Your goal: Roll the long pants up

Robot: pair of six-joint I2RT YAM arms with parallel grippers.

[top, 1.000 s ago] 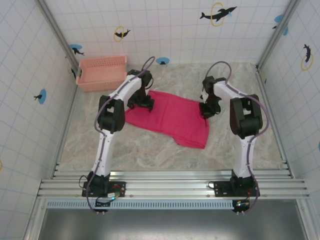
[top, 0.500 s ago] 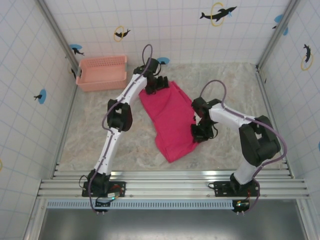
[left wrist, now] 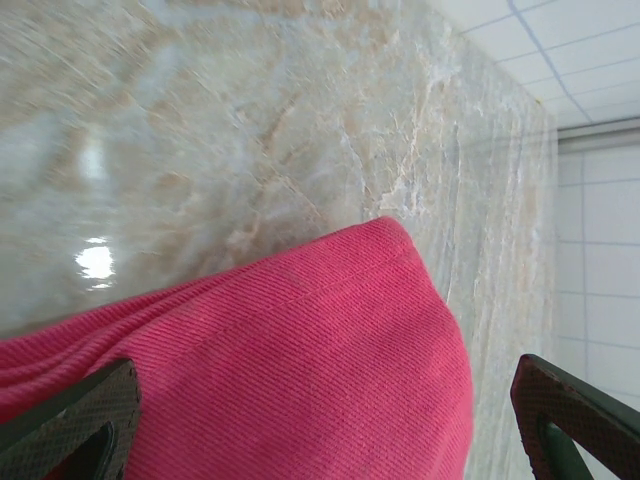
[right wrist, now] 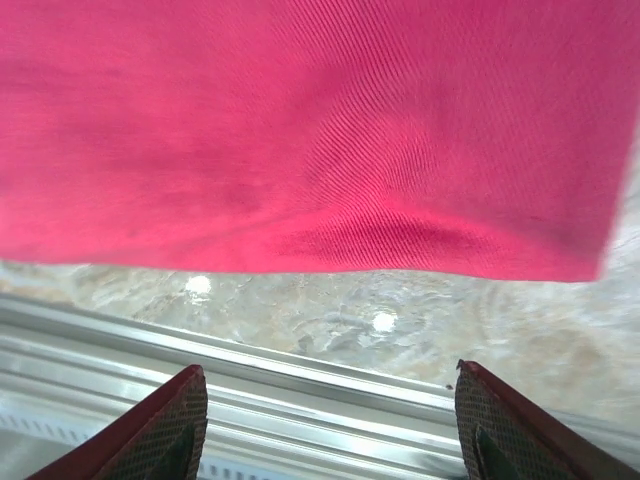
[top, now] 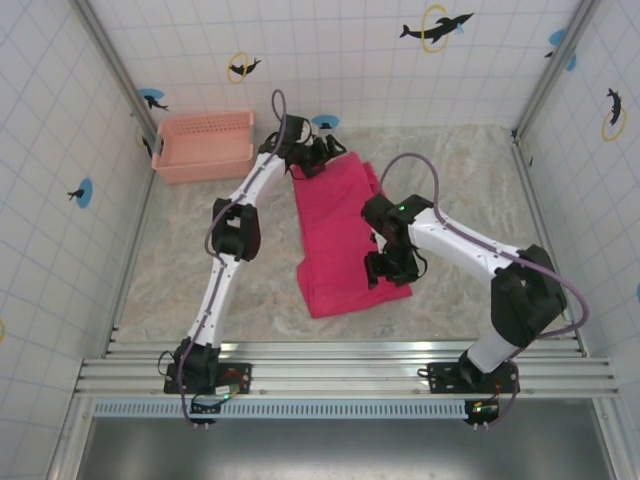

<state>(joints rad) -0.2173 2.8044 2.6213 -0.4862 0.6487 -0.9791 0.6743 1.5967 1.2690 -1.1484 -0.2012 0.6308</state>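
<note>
The long pants [top: 342, 235] lie folded into a magenta strip that runs from the far middle of the table toward the near edge. My left gripper [top: 320, 160] is at their far end. In the left wrist view it [left wrist: 330, 430] is open wide, with the rounded cloth end [left wrist: 330, 350] lying between and below its fingers [left wrist: 75, 420]. My right gripper [top: 385, 270] hovers at the near right corner of the pants. In the right wrist view it [right wrist: 335, 425] is open with nothing between its fingertips [right wrist: 165, 425], and the hem [right wrist: 330, 180] lies just beyond them.
A pale pink mesh basket [top: 203, 143] stands at the far left against the tiled wall. Aluminium rails [top: 340, 358] run along the table's near edge, close below the right gripper. Bare marble tabletop [top: 180, 270] lies to the left of the pants.
The pants have swung from lying crosswise to lying lengthwise. My left gripper moved to the far end. My right gripper moved nearer and leftward, then opened and let go of the cloth.
</note>
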